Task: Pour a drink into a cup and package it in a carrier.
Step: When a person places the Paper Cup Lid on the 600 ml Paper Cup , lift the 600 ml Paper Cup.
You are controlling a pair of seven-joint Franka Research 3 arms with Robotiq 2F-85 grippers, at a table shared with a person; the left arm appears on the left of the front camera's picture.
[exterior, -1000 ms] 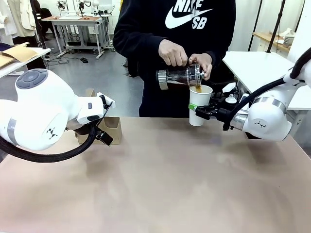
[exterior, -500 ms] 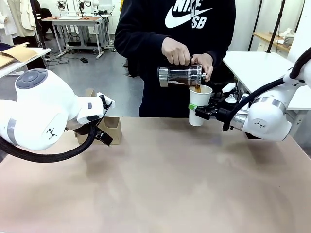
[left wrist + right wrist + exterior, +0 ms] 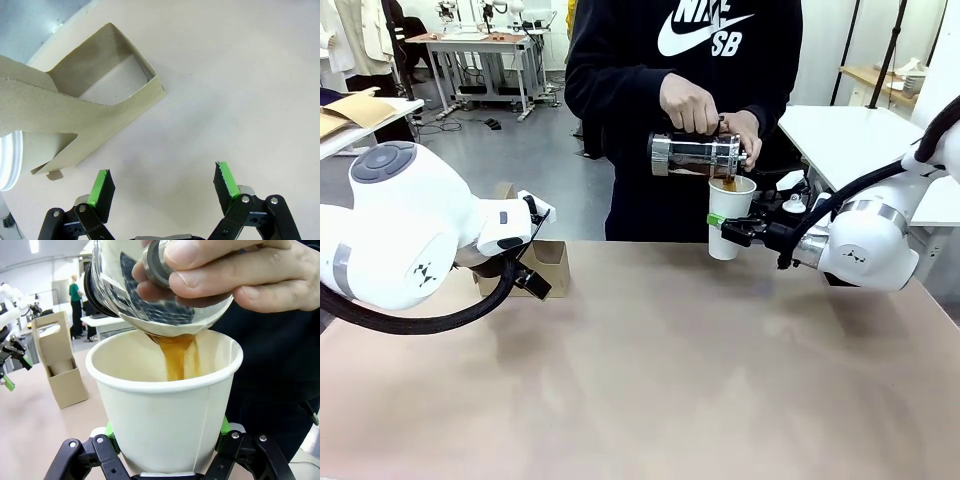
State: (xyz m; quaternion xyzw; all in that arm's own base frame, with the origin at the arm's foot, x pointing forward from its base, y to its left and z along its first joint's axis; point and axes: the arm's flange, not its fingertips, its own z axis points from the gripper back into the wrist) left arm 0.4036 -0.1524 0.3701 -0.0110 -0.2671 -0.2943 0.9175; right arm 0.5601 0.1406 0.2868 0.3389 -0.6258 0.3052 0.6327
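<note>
1. The drink is streaming from a person's tipped jug into the cup.
2. We are grasping the cup in our right end effector, at the table's far edge.
3. Our left end effector is hanging released beside the carrier.

Looked across a matte, pinkish-beige table, faintly mottled with soft reflections. Bore a small brown cardboard carrier at about ten o'clock, close to the far edge, upright on its base. Showed an open compartment and a tall handle tab in the wrist views.
</note>
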